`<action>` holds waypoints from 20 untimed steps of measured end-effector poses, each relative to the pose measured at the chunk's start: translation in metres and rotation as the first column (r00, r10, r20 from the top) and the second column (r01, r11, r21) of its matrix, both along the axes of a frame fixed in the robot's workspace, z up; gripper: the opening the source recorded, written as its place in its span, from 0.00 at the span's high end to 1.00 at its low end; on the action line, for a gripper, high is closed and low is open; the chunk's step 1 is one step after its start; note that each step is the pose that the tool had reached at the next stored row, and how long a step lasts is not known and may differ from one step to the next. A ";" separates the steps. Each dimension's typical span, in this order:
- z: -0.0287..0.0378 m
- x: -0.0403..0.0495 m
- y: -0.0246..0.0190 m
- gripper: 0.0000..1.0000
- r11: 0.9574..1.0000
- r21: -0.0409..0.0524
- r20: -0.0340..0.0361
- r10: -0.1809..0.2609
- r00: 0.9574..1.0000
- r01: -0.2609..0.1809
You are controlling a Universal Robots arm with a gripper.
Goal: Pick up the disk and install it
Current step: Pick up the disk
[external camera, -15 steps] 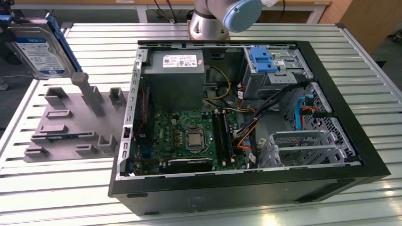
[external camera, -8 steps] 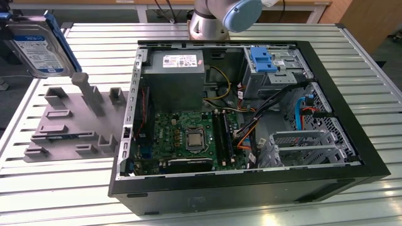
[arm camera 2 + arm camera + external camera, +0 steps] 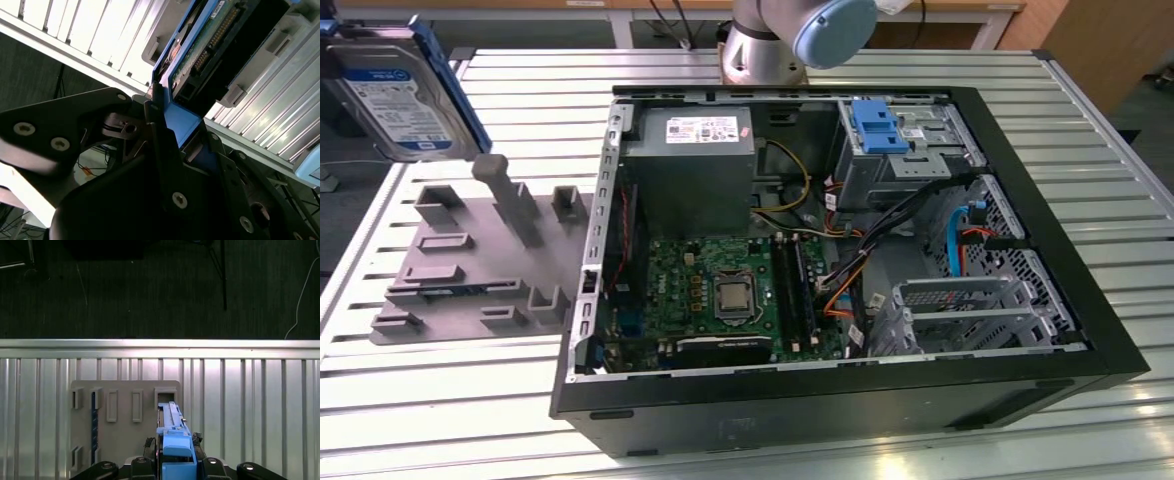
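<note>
Ribbed aluminium tabletop point(image 3: 440, 390) carries an open computer case point(image 3: 1087, 300) in the exterior view, and you can use that case as your landmark. Inside it sit the grey power supply point(image 3: 694, 170), the green motherboard point(image 3: 707, 290) and a blue latch point(image 3: 878, 125) on the metal bay. The robot arm point(image 3: 781, 35) rises just behind the case. A grey fixture plate point(image 3: 454, 270) lies beside the case, on the exterior view's left. The disk point(image 3: 387, 95) is beyond that plate, well apart from the case, on edge with its white-and-blue label facing the camera.

In the second wrist view, the gripper point(image 3: 182, 135) is pinching the disk's point(image 3: 210, 40) blue carrier. A dark finger point(image 3: 157, 135) presses its side, and the circuit-board underside faces the lens.

In the first wrist view, you look along the disk point(image 3: 175, 440), which is clamped in the gripper point(image 3: 176, 467). It hangs above the fixture plate point(image 3: 125, 440) on the tabletop point(image 3: 250, 405), and a dark floor point(image 3: 150, 290) lies past the table edge.
</note>
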State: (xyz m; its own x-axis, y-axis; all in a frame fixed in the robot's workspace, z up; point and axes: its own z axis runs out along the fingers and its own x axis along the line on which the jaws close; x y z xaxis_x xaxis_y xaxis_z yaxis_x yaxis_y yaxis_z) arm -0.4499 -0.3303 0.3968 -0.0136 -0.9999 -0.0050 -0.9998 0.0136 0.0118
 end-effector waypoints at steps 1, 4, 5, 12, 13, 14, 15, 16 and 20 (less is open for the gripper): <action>0.0008 0.0000 0.0000 0.63 1.000 0.000 0.000 0.000 1.000 0.000; 0.0032 0.0000 0.0000 0.63 1.000 0.000 0.000 0.000 1.000 0.000; 0.0040 0.0000 0.0000 0.63 1.000 0.000 0.000 0.000 1.000 0.000; 0.0094 0.0000 0.0000 0.63 1.000 0.000 0.000 0.000 1.000 0.000; 0.0109 0.0000 0.0000 0.63 1.000 0.000 0.000 0.000 1.000 0.000; 0.0116 0.0000 0.0000 0.63 1.000 0.000 0.000 0.000 1.000 0.000; 0.0123 0.0000 0.0000 0.63 1.000 0.000 0.000 0.000 1.000 0.000; 0.0130 0.0000 0.0000 0.63 1.000 0.000 0.000 0.000 1.000 0.000; 0.0160 0.0000 0.0000 0.63 1.000 0.000 0.000 0.000 1.000 0.000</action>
